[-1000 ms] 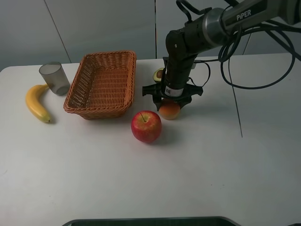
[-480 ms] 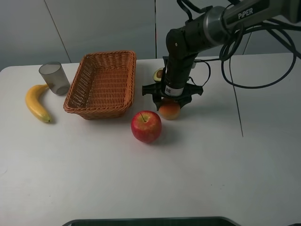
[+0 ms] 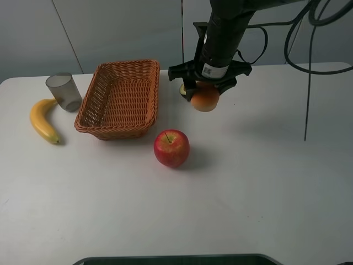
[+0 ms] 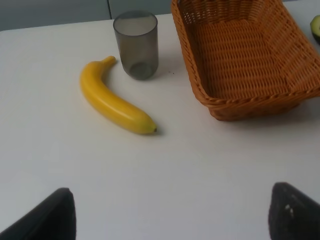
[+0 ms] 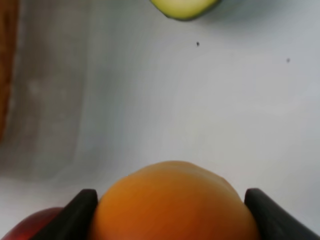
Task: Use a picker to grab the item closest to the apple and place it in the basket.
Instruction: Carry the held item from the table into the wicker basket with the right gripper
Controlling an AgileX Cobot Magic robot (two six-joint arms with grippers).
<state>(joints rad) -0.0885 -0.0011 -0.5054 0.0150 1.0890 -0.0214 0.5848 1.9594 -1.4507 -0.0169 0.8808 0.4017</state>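
Above the desk [image 3: 259, 187], toward its far edge, an orange fruit [image 3: 204, 101] is being pinched by the right gripper [image 3: 205, 91] and is being held clear of the surface. It is being kept just beside the basket [image 3: 130, 63], on the side facing the desk's right edge, and not yet over the rim. In the right wrist view the fingers [image 5: 80, 212] are being pressed against opposite sides of the round fruit, so only two small patches of smooth skin are being gripped.

A slip is being judged the main danger. If the arm is being swung sideways quickly, the fruit could be rolled out of the jaws. It would then be dropped near the avocado half [image 5: 184, 7] lying on the desk below, or sent toward the apple [image 3: 171, 148] nearer the front edge.

A second risk is being posed by the basket's raised wall. If too little height is being kept during the crossing, the fruit or a finger could be caught on the wicker and the basket pushed toward the cup [image 3: 63, 91] and the banana [image 3: 43, 120] by the left edge. A release made too early, over the rim and not the middle, could send the fruit bouncing back out.

The left gripper [image 4: 172, 220] is being held spread and empty over the left part of the desk, well apart from the fruit.
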